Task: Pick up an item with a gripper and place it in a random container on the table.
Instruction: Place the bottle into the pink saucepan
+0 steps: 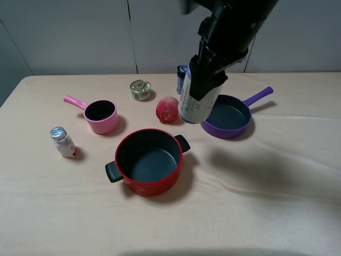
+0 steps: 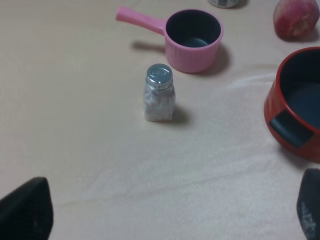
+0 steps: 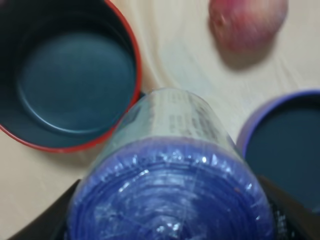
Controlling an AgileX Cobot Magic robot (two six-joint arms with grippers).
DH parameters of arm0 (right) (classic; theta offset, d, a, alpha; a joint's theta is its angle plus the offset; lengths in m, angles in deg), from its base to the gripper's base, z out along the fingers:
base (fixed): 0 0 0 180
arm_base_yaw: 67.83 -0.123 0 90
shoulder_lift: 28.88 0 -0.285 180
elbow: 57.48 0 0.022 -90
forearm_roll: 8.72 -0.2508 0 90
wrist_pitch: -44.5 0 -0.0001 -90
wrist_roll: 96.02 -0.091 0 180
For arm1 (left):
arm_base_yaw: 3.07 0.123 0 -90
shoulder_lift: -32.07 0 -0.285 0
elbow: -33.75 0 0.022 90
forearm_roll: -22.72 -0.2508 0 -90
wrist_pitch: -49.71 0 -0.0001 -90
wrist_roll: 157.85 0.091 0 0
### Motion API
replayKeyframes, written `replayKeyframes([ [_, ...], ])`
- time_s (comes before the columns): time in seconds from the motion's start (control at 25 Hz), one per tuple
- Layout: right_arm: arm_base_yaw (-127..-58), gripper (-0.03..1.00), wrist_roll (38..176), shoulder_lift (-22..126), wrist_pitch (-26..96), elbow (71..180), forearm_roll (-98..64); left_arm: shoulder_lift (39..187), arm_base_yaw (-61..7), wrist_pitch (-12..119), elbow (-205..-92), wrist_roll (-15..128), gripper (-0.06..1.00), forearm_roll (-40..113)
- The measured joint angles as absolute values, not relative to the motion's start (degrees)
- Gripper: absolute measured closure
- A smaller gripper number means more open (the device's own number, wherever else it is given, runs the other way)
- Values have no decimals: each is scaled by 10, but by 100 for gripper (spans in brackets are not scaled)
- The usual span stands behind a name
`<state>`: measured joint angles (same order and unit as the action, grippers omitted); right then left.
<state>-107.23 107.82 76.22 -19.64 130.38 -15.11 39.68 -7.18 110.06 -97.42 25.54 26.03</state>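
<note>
My right gripper is shut on the cream-white canister and holds it in the air, between the red pot and the purple pan. In the right wrist view the canister's purple wrapped top fills the foreground between the black fingers. The pink saucepan sits at the left with its handle pointing left; it also shows in the left wrist view. My left gripper is open and empty, with only its fingertips showing, short of the small foil-capped bottle.
A red two-handled pot stands at the centre front. A purple pan is at the right. An apple, a tin can and a dark jar lie behind. The foil-capped bottle stands at the left.
</note>
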Motion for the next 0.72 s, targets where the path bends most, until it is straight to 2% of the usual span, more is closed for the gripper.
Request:
replayKeyframes([
  [0.28,-1107,51,1089,842,-251,1422,-151,397,-72,1101,-974,255,-5,260],
  [0.72,-1131,51,1113,956,-259,1589,-167,397,-72,1101,-974,255,-5,260],
])
